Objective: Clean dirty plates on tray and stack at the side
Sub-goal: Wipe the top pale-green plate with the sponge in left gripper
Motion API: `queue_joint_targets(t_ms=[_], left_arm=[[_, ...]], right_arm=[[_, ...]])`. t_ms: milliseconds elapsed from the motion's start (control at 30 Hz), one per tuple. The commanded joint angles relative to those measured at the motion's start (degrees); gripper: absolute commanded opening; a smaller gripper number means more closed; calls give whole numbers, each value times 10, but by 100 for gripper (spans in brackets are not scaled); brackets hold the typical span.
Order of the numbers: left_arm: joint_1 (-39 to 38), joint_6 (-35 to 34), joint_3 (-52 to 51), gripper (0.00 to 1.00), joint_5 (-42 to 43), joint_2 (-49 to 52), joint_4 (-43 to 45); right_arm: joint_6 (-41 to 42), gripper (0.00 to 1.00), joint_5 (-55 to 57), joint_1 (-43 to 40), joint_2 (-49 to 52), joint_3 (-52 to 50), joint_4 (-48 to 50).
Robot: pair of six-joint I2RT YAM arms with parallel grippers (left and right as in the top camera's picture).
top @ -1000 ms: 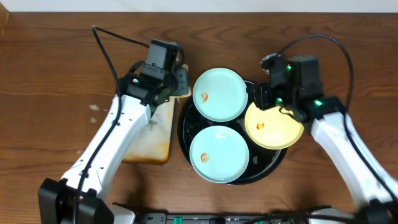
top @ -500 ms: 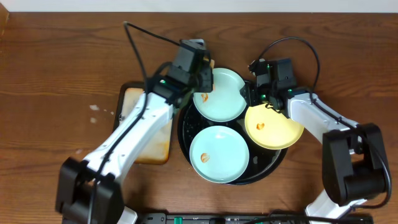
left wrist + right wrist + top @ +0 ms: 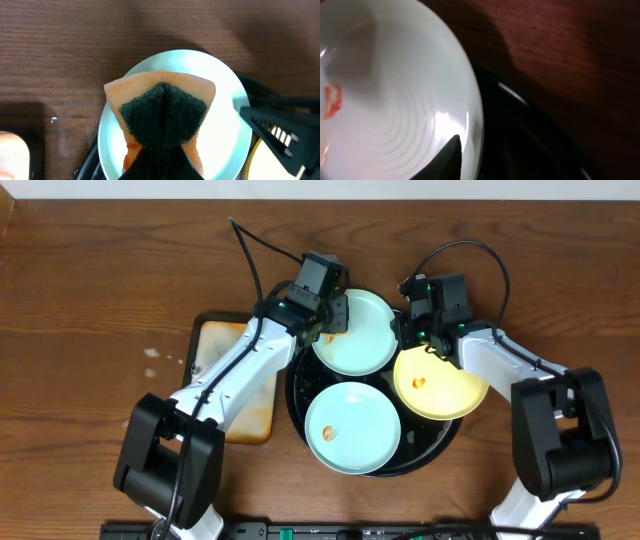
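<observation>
My left claw (image 3: 161, 162) is clenched on the sponge (image 3: 162, 112), held over the far plate (image 3: 227, 105) on the tray (image 3: 432, 438), likely to scrub its smear (image 3: 332, 102). My right claw (image 3: 408, 330) is at that plate's right rim, probably to steady it. It is still partly open.

We think this is a robot lab. A left arm (image 3: 215, 385) and a right arm (image 3: 520, 365) sit at a brown wood table (image 3: 90, 300). Black cables (image 3: 262, 242) loop in the upper middle. A white wall (image 3: 320, 188) runs along the top.
</observation>
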Motion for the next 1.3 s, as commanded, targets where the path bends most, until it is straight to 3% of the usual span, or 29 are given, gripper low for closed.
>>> queue_joint_targets(t_ms=[0,167,267,333,467,833,1033,1267], left_arm=[[-4,-6,15,7,1,2,3],[-6,-6,15,7,1,2,3],[-7,-6,15,7,1,2,5],[-8,-6,15,7,1,2,7],[-14,-6,14,8,1,4,16],[-40,-71,14,7,2,92,24],[-45,-71,15,8,5,132,32],[-42,-51,15,7,-99,141,-7]], right_arm=[[0,25,9,5,18,6,15],[0,24,7,5,26,6,20],[0,16,7,5,26,6,24],[0,6,7,5,26,6,24],[9,2,8,5,26,6,24],[37,1,9,5,26,6,21],[39,1,9,5,26,6,19],[39,1,9,5,26,6,16]])
